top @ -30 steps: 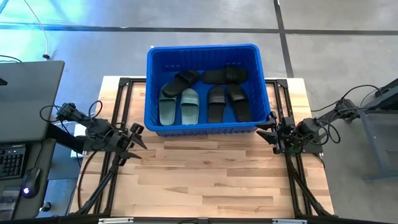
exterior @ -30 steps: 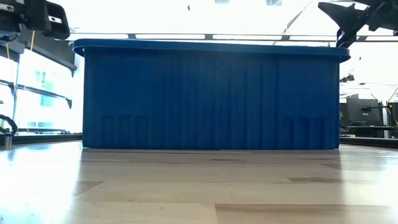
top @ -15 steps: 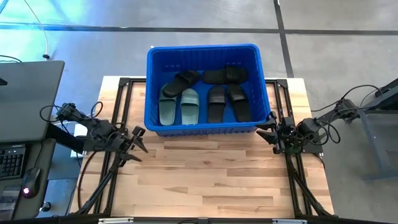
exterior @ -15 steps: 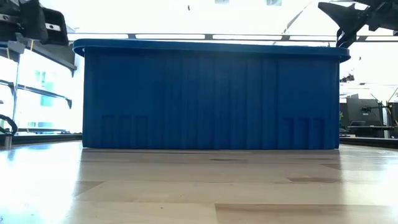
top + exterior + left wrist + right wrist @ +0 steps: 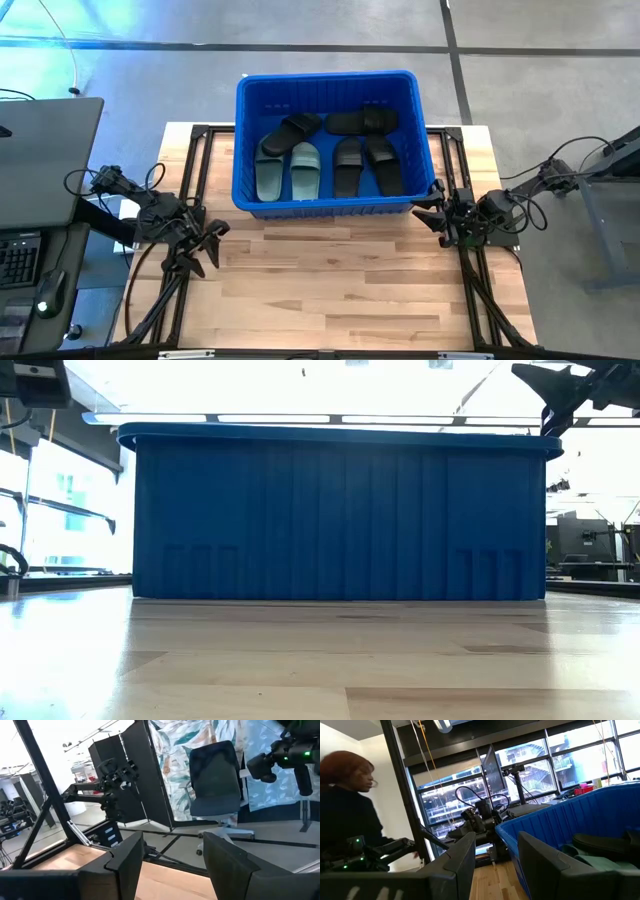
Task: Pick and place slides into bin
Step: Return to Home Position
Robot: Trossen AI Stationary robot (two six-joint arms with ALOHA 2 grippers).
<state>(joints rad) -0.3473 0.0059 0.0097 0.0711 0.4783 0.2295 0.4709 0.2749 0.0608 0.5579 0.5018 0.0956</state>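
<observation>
The blue bin (image 5: 330,76) stands at the table's far middle, its near wall (image 5: 340,510) filling the low view. Inside it lie the slides flat on the floor: two sage green ones (image 5: 288,172) at the left and several black ones (image 5: 365,160) beside and behind them. My left gripper (image 5: 205,248) hovers open off the bin's near left corner, nothing between its fingers (image 5: 172,865). My right gripper (image 5: 432,208) hovers open at the bin's near right corner, level with the rim (image 5: 548,390); its wrist view looks along the bin wall (image 5: 560,820).
Bare wooden tabletop (image 5: 330,285) stretches from the bin to the near edge. Black frame rails (image 5: 185,300) run along both table sides. A desk with a keyboard (image 5: 20,255) sits left of the table. A person (image 5: 345,805) is in the room beyond the table.
My left gripper has swung at the wrist toward the table's near edge, shifting a little that way and staying open; in the low view it has slid out toward the picture's left edge. The slides and the bin lie as before.
</observation>
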